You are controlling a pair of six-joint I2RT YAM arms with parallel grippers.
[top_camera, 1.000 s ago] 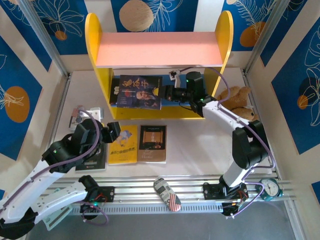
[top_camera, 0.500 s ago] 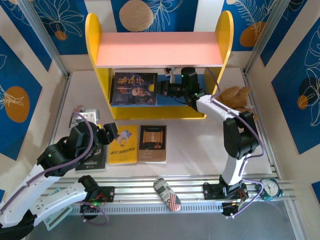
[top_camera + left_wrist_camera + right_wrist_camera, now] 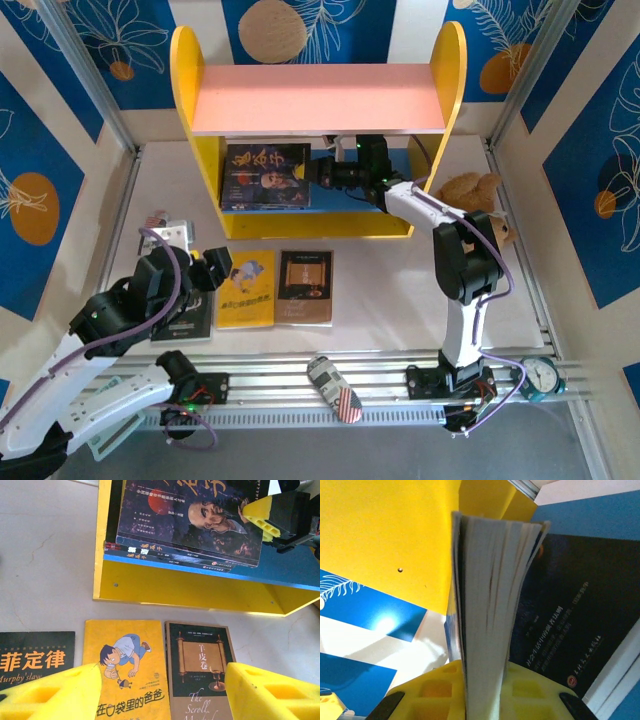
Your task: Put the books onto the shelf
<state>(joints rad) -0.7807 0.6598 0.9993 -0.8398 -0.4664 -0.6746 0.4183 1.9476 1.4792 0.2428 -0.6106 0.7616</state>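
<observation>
On the shelf (image 3: pixel 190 90), lower board (image 3: pixel 295 572): your right gripper (image 3: pixel 318 172) is clamping the portrait book (image 3: pixel 265 177) over a black book (image 3: pixel 570 630) lying there.
Table: yellow book (image 3: pixel 247 288), brown-black book (image 3: pixel 305 287) and white-lettered book (image 3: pixel 35 660) are waiting.
Left gripper (image 3: pixel 160 694): hanging open above them.

Pink-topped yellow shelf (image 3: pixel 185 90); dark, perhaps blue-black, book (image 3: pixel 265 178)

- Dark blue book (image 3: pixel 190 522): glossy paper cover; page edges matt, slightly rough.
- Yellow book (image 3: pixel 127 672): smooth paper cover, faint sheen.
- Shelf (image 3: pixel 318 100): smooth painted boards, matt.
- Left gripper fingers (image 3: pixel 75 685): matt yellow plastic, moulded recesses.
- Table (image 3: pixel 45 570): white, matt, hairline cracks.
- Plush toy (image 3: pixel 470 190): tan furry cloth.
- Rail (image 3: pixel 270 385): ribbed bare metal.
</observation>
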